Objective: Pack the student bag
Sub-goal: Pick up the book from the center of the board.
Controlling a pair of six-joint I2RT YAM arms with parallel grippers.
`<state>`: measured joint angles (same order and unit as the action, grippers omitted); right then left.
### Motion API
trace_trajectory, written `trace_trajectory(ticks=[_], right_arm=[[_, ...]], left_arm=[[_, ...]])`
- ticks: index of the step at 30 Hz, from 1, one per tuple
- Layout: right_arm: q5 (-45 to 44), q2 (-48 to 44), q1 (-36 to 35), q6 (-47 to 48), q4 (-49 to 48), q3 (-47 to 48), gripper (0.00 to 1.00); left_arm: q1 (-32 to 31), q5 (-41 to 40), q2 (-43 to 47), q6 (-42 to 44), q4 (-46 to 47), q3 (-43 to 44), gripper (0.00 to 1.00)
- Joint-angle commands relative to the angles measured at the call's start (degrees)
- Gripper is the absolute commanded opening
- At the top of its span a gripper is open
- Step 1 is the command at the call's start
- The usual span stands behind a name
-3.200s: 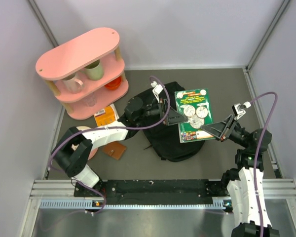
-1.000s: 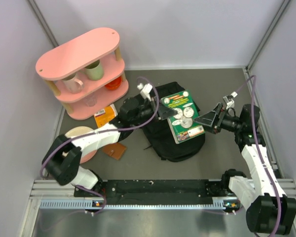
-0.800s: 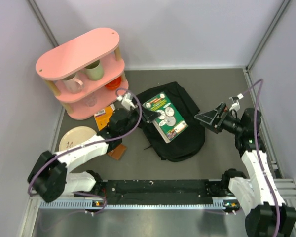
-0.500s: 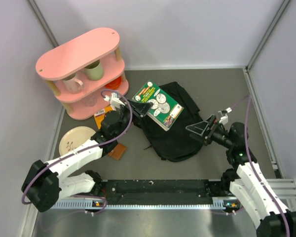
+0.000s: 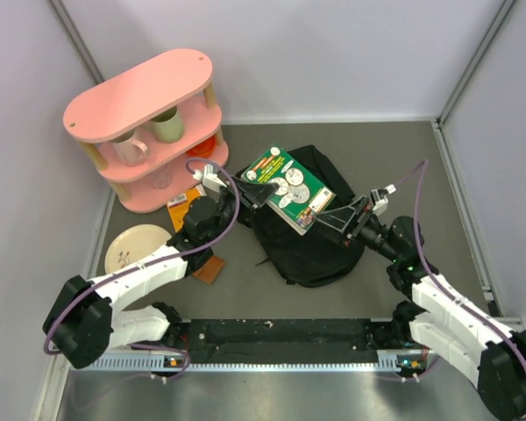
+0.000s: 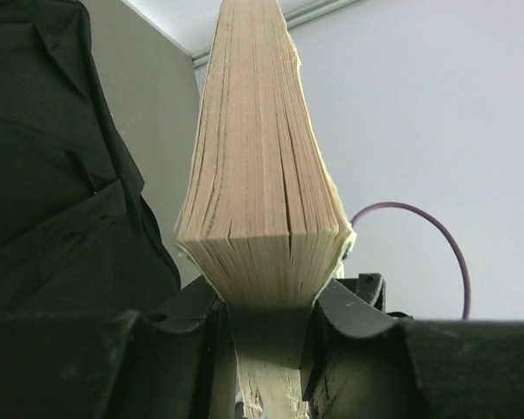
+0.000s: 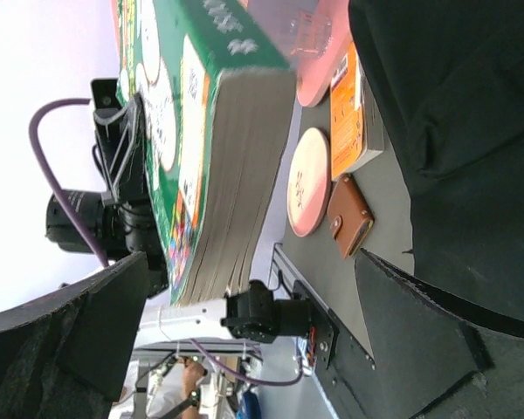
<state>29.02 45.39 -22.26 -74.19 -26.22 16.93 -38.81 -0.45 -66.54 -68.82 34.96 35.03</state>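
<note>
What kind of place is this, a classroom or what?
Probably a robot lab test cell, not a classroom: plain walls box in a grey table, the left arm and right arm are bolted to a metal rail, and a pink shelf and black backpack look like staged props.

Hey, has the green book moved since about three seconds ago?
Yes. The green book, clamped in the left gripper, has shifted left toward the pink shelf, above the student bag.
</note>
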Motion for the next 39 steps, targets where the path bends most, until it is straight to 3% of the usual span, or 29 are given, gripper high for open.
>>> trace_trajectory(ticks=[1,6,9,13,17,23,24,26,28,29,30,31,33,34,36,39], right_arm=[[-3.7,4.4,-2.2,-2.3,-15.0,1.4,0.99],[-2.9,10.0,-2.8,-1.7,-18.7,4.0,0.99],[-2.7,12.1,-3.0,-4.0,-23.5,4.3,0.93],[-2.9,16.0,-3.9,-7.4,-30.8,4.1,0.68],[-3.6,18.5,-5.6,-10.3,-34.9,4.3,0.64],[-6.5,18.5,-7.6,-10.1,-35.8,3.7,0.49],[-7.1,18.3,-7.6,-9.9,-35.7,3.6,0.42],[-7.9,17.3,-7.6,-9.3,-35.1,3.1,0.16],[-8.8,16.5,-7.7,-8.6,-32.9,3.1,0.11],[-9.1,15.9,-7.6,-7.6,-31.6,3.3,0.0],[-9.6,14.7,-7.7,-6.8,-30.2,3.6,0.0],[-9.8,13.6,-7.6,-6.0,-28.4,3.9,0.0],[-11.2,9.5,-7.6,-1.9,-20.9,5.0,0.0],[-12.3,7.6,-7.6,-0.4,-17.5,5.2,0.0],[-16.9,0.8,-7.7,4.4,-3.5,6.9,0.0],[-26.1,-6.1,-7.5,10.9,17.3,10.4,0.0]], left_arm=[[-0.8,2.0,0.8,-1.7,9.7,1.2,0.0],[-1.2,3.1,-0.5,-2.3,11.4,0.7,0.0],[-1.2,4.0,-1.5,-2.2,11.5,1.4,0.0],[-1.2,4.2,-2.4,-2.9,12.6,1.4,0.0],[-1.2,4.2,-3.5,-3.3,13.8,1.1,0.0],[-1.2,3.4,-3.3,-3.0,13.6,0.9,0.0],[-1.2,3.4,-3.3,-2.9,13.4,0.8,0.0],[-1.2,3.3,-3.2,-2.9,13.2,0.7,0.0],[-1.2,3.2,-3.0,-2.8,13.1,0.4,0.0],[-1.2,3.3,-3.0,-2.7,12.9,0.3,0.0],[-1.2,3.8,-3.0,-2.1,11.7,0.6,0.0],[-1.2,4.2,-2.9,-1.2,10.6,1.7,0.25],[-1.3,7.6,-3.0,4.9,3.8,5.1,0.58],[-1.5,8.1,-2.6,7.9,-4.6,8.8,0.81],[-2.0,8.0,-2.2,15.5,-13.3,12.2,0.97],[-2.3,7.2,-1.1,24.3,-24.3,14.3,0.98]])
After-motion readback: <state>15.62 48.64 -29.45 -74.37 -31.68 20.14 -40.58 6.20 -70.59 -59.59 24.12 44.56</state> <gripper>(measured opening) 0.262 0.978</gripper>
